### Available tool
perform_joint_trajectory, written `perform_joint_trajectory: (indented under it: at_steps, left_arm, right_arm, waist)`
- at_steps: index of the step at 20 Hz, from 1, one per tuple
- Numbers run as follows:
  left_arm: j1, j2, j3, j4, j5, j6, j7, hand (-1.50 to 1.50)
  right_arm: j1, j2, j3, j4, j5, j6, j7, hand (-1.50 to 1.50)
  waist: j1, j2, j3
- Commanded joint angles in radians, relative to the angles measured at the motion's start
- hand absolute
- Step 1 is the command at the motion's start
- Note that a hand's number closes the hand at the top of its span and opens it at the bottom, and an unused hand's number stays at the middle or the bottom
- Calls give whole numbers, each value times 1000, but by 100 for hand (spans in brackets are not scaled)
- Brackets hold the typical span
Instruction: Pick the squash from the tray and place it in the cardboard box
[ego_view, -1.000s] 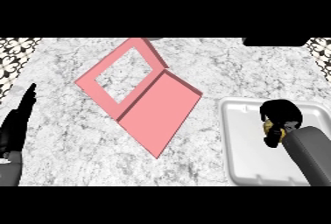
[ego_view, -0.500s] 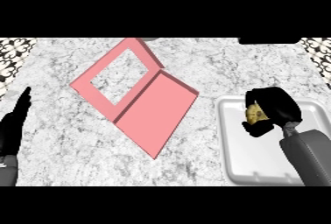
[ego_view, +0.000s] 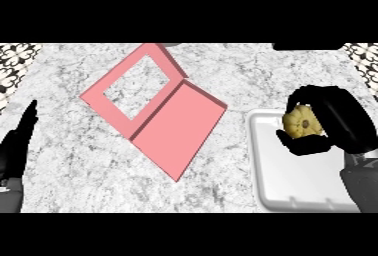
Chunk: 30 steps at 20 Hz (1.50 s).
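right hand (ego_view: 336, 125) fingers curled round squash (ego_view: 302, 123), partly hiding it | over tray (ego_view: 284, 165)

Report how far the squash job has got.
Done: the right hand has its fingers curled round the yellow squash, which looks lifted, though it is above the white tray. In hand: carrying it left toward the pink cardboard box. Left: crossing the marble counter, then releasing it in the box, which holds nothing yet. The left hand rests open at the left edge.
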Motion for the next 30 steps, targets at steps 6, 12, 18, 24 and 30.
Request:
perform_joint_trajectory:
  at_steps: [6, 12, 18, 24, 30]
  left_arm:
    - [-15, 1, -3, -41, -9, -27, 43, 0]
    - [29, -7, 6, 4, -5, -37, -53, 0]
    - [-24, -19, 4, 10, -21, -28, -14, 0]
    - [-84, 18, 44, 62, -1, -56, -6, 0]
    - [-15, -63, -26, -11, -48, -14, -9, 0]
  right_arm:
    - [-99, 166, 85, -140, -47, 133, 127, 150]
    - [-351, 340, 66, -8, -93, 188, 319, 150]
    - [-516, 459, 15, 181, -128, 157, 381, 150]
    - [-707, 462, 83, 518, -222, -36, 391, 150]
    - [-877, 463, 112, 835, -289, -146, 354, 150]
  waist:
    - [22, 4, 0]
    - [35, 6, -1]
    - [30, 7, 0]
    - [42, 11, -1]
    - [66, 15, -1]
